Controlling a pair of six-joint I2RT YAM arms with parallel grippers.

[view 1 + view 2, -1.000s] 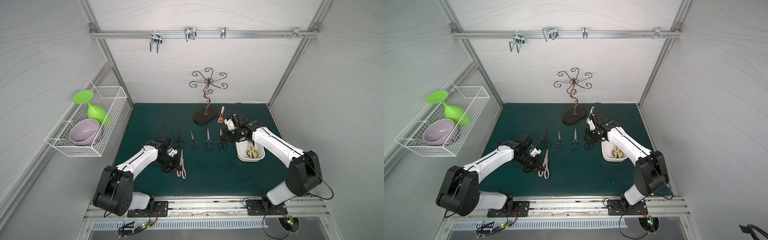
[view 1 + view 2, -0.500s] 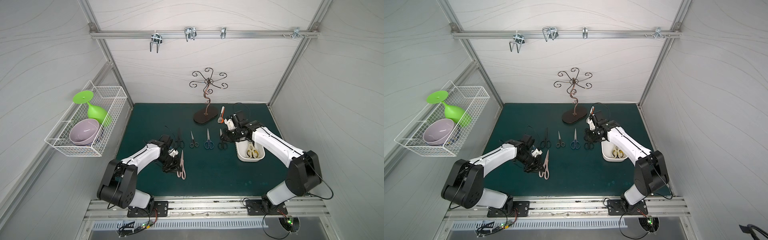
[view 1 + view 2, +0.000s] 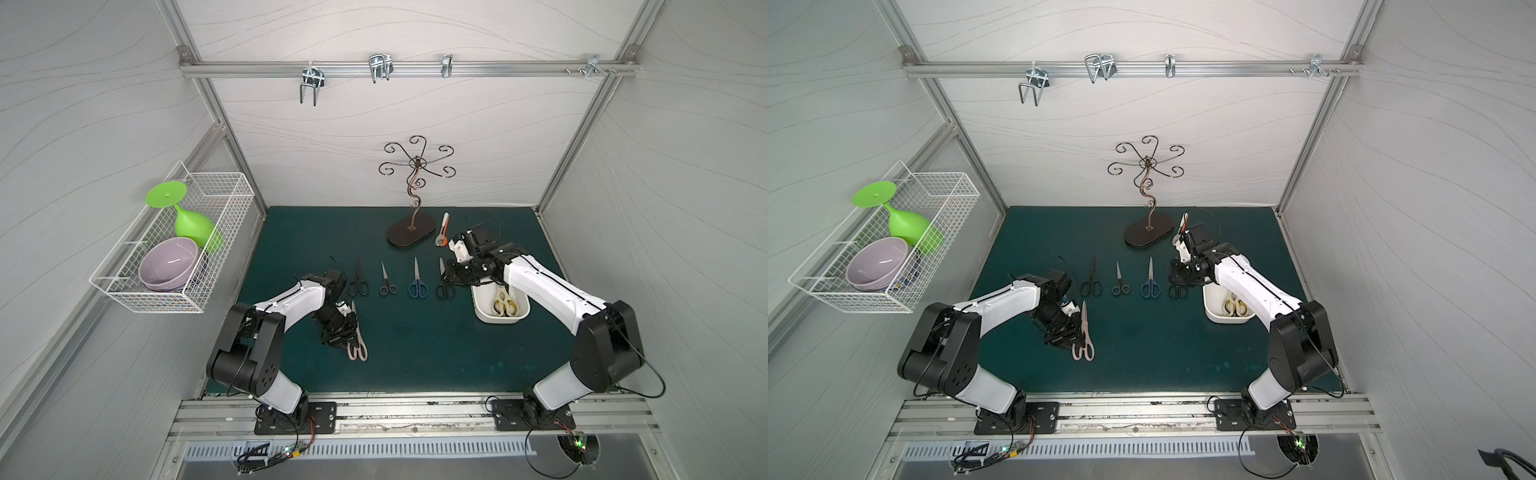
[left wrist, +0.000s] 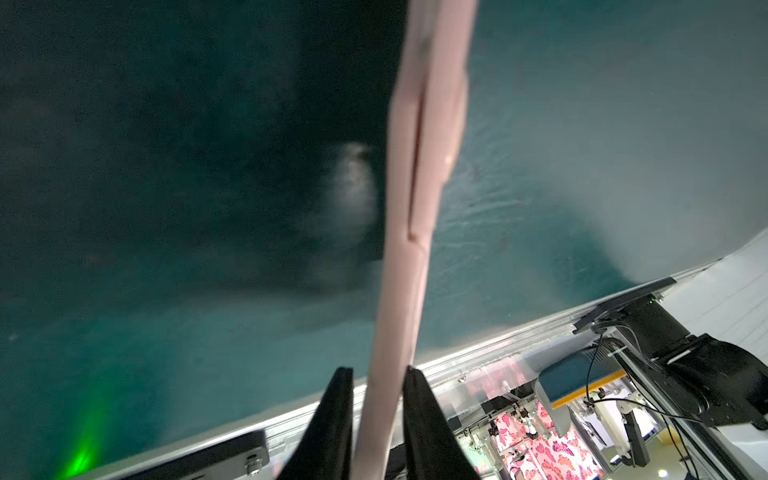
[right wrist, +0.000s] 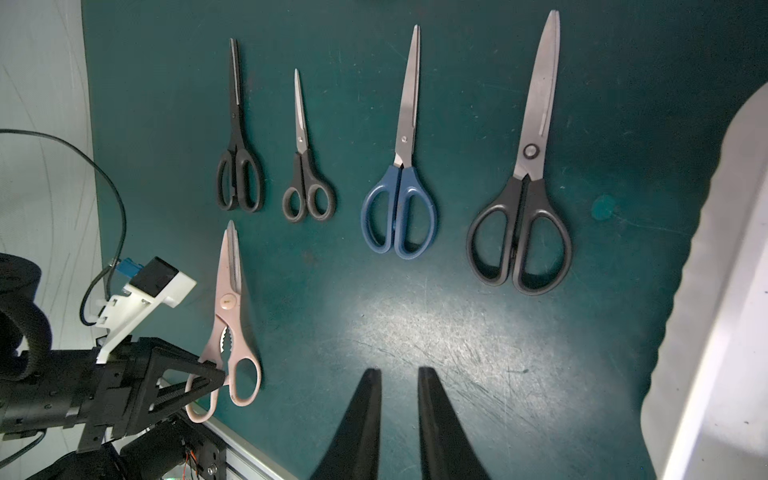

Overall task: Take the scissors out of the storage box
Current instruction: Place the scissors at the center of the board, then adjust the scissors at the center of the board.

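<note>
Wire basket [image 3: 232, 195] (goblet [image 3: 195, 226], bowl [image 3: 166, 264] inside); scrolled stand [image 3: 409, 239] beside orange-white tool [image 3: 443, 228]

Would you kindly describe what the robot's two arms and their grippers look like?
The left arm and right arm match: glossy white shells over the links, bulky black joints, and thin black cables running along them. Each gripper ends in two black, tapering, wedge-shaped fingers. Beside the left gripper sits a white bracket carrying a small black block and a blue connector.
</note>
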